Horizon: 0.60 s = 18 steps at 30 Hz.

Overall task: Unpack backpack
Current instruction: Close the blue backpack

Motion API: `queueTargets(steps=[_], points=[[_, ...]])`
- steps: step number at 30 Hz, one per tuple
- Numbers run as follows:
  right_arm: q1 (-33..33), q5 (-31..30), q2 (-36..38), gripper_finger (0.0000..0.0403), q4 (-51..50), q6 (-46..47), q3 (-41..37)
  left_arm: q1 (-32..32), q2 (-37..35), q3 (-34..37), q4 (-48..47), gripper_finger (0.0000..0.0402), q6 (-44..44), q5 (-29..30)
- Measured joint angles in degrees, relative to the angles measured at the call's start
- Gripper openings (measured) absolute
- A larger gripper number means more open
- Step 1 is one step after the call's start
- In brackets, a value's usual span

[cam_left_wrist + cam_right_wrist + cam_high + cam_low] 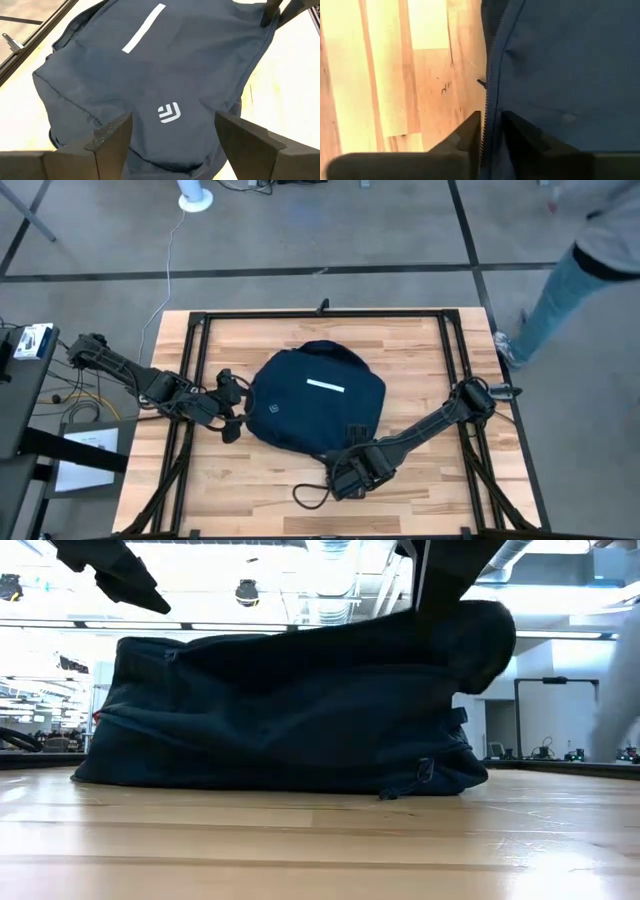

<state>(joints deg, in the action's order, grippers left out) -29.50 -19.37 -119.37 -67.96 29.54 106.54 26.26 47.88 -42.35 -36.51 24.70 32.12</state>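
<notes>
The dark navy backpack (315,400) lies flat on the wooden table's middle, its white stripe (325,386) and small white logo (168,112) facing up. My left gripper (233,404) stands open at the backpack's left end, one finger on each side of that end (115,137); whether it touches the cloth cannot be told. My right gripper (352,443) is at the backpack's near edge, shut on it. In the low view the backpack (290,710) rests on its underside, with a raised hump (480,635) under the right arm. My right gripper pinches the backpack's zipper seam (488,117) between its two fingers (467,132), at the bag's near edge. The fingers lie along the zipper line, one on the table side and one on the cloth side. The backpack's body stays on the table.
A loop of the right arm's own black cable shows beside the right gripper. A black frame (320,311) runs round the table top. A person (575,275) stands on the floor beyond the far right corner. Bare wood shows near the front edge (250,500).
</notes>
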Motion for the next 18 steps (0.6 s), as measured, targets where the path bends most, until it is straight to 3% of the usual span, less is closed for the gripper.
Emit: queueTargets(steps=[9,18], points=[[1.37,-0.27,0.07,0.0199,1.18,-0.87,-2.37,0.00,0.00,0.00,-0.01,0.0269,-0.03,-0.01],[2.05,-2.61,0.04,0.0204,1.51,-0.59,-6.68,0.00,0.00,0.00,-0.02,0.0269,0.86,-0.04]])
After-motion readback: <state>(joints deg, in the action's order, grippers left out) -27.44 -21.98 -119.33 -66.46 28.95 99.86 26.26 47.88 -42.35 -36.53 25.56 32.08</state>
